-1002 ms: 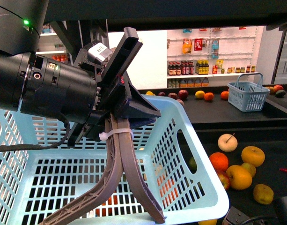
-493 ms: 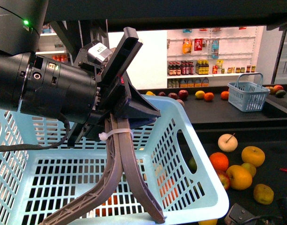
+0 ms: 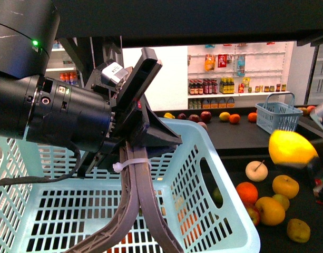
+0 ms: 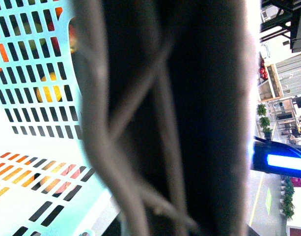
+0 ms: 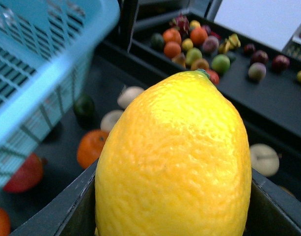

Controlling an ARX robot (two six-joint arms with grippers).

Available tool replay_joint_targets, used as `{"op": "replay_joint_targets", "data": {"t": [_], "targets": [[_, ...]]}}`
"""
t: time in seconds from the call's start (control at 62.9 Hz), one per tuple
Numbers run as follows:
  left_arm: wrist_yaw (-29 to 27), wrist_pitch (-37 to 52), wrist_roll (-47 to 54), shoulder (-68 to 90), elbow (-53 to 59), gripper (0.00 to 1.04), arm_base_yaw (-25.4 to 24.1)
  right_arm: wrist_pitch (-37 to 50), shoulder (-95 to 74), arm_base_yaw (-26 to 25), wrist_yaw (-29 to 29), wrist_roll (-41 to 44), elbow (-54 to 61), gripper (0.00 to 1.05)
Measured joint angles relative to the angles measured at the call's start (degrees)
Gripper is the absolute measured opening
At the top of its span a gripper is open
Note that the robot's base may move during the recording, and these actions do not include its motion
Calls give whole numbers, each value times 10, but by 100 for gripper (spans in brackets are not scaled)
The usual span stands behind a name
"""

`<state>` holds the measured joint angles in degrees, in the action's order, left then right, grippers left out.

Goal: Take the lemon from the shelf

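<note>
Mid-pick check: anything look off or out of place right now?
One oddity: a white zip tie is wrapped around the left end effector where its fingers meet, above the blue basket, like a makeshift fix. The lemon sits squarely in the right end effector; nothing looks spilled.

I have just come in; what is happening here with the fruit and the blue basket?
The robot's right pincer grips the lemon and holds it in the air above the shelf, where other fruit lies on the dark deck. The left pincer reaches down at the light blue basket; whether it grips the basket I cannot tell.
</note>
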<state>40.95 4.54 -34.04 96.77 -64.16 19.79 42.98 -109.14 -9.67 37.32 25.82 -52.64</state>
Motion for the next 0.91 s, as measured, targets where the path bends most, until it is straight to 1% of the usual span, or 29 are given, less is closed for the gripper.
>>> {"op": "replay_joint_targets", "data": {"t": [0.175,0.413,0.668,0.747,0.827,0.906], "targets": [[-1,0,0,0,0,11,0,-17,57,62,-3,-47,-11,71],[0,0,0,0,0,11,0,-37,51,145,-32,-71,-15,71],[-1,0,0,0,0,11,0,-40,22,200,-52,-78,-15,71],[-1,0,0,0,0,11,0,-53,12,213,-74,-78,-15,71],[-1,0,0,0,0,11,0,-62,4,222,-92,-83,-15,88],[-1,0,0,0,0,11,0,-51,3,223,-99,-91,-17,98]]}}
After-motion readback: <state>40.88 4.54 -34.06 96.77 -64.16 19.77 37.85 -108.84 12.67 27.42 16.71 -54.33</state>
